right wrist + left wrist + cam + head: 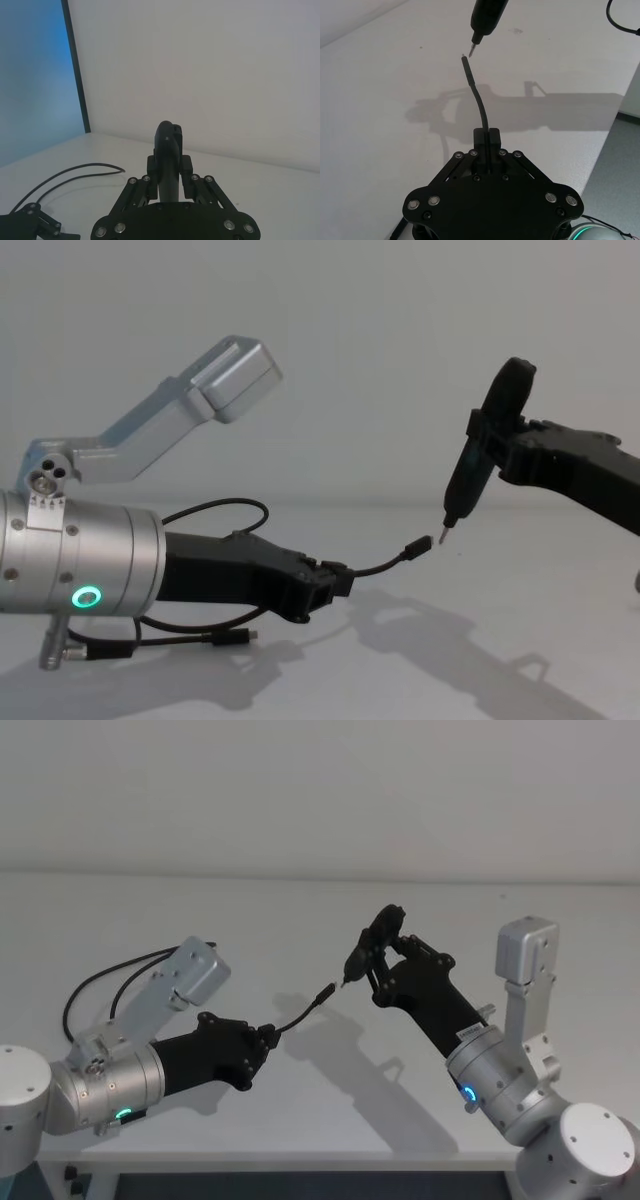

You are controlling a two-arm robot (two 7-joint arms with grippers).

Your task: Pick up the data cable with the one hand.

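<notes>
Left gripper: seen at about 7 o'clock in the head view, fingers closed on the data cable, held clear of the surface.

Data cable: thin, black, light; judged limp over its length but stiff enough in this short free stretch to hold its own arc. A hold close behind the plug, as here, is judged best for steering the tip. The long axis runs from the gripper toward 2 o'clock, plug tip foremost and slightly raised.

Right gripper: farther off, toward 3 o'clock, clamped around a pen-like tool, its metal tip pointed down, just beside the plug.
</notes>
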